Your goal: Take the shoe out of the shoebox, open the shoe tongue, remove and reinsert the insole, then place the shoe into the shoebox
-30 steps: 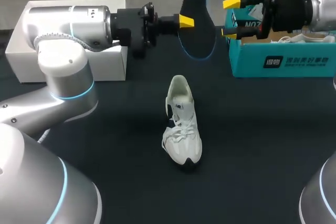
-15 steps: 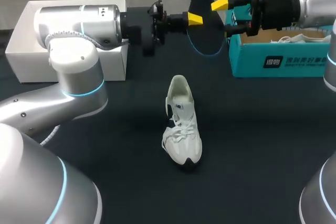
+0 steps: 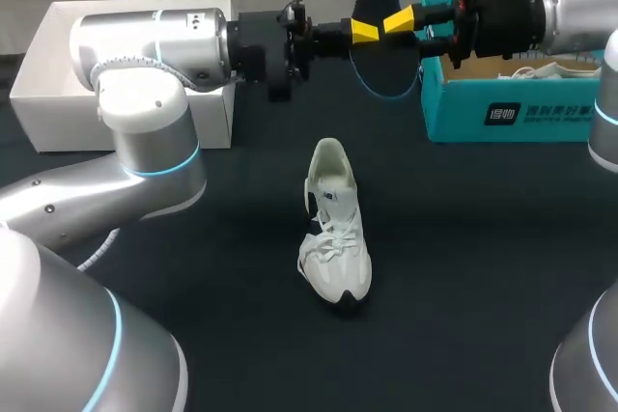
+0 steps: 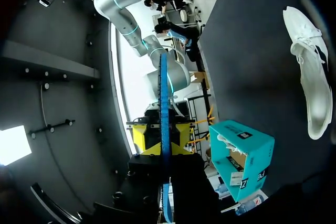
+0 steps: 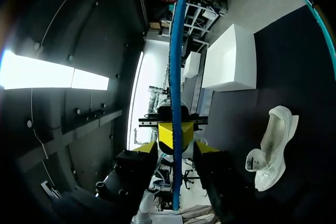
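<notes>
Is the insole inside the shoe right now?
No, the left gripper holds the insole up in the air, well apart from the shoe lying on the table.

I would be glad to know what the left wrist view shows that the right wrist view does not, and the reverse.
Only the left wrist view shows the open inside of the teal shoebox. Only the right wrist view shows the white box. Both show the insole edge-on, straight ahead of the camera, and the white shoe on the dark table.
</notes>
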Controlling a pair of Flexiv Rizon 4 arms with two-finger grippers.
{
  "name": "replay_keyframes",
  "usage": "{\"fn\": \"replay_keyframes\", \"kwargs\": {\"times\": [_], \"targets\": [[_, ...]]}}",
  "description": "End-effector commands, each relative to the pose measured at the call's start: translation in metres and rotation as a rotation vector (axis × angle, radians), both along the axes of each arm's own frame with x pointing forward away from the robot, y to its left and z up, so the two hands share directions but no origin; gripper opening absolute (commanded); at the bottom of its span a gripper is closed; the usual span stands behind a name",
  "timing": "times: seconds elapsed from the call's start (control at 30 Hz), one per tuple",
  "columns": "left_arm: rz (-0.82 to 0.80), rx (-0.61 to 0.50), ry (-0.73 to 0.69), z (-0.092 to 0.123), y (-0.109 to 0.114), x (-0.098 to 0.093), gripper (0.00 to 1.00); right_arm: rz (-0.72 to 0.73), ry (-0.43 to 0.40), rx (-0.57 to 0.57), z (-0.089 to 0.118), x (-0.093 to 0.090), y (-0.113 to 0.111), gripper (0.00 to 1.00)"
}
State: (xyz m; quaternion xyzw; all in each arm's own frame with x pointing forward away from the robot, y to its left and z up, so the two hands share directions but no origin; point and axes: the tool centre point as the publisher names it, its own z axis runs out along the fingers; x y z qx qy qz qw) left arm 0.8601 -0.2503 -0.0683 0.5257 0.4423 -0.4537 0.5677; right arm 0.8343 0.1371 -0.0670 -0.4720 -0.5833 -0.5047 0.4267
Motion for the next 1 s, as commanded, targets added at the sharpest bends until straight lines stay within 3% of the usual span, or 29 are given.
{"fn": "replay_keyframes", "kwargs": {"times": [0.03,0.13,0.53,0.57,0.63,1.0], "targets": [[0.000,-0.003,-0.003,0.000,-0.001,0.000,0.00,-0.002,0.002,-0.004,0.000,0.001,0.001,0.38],[0.000,-0.006,-0.001,0.000,-0.001,0.000,0.00,-0.003,0.004,-0.004,0.000,0.002,0.000,0.01],[-0.055,0.014,0.002,0.004,0.005,-0.004,0.02,-0.004,0.010,0.000,-0.003,0.003,0.000,0.00],[-0.064,0.020,-0.003,0.004,0.007,-0.004,0.42,-0.005,0.010,-0.001,-0.003,0.003,0.000,0.00],[-0.080,0.036,-0.001,0.005,0.012,-0.004,1.00,-0.006,0.010,-0.005,-0.002,0.003,-0.001,0.00],[-0.153,0.136,-0.033,0.002,0.041,-0.006,1.00,-0.017,0.006,-0.018,-0.001,0.006,-0.006,0.00]]}}
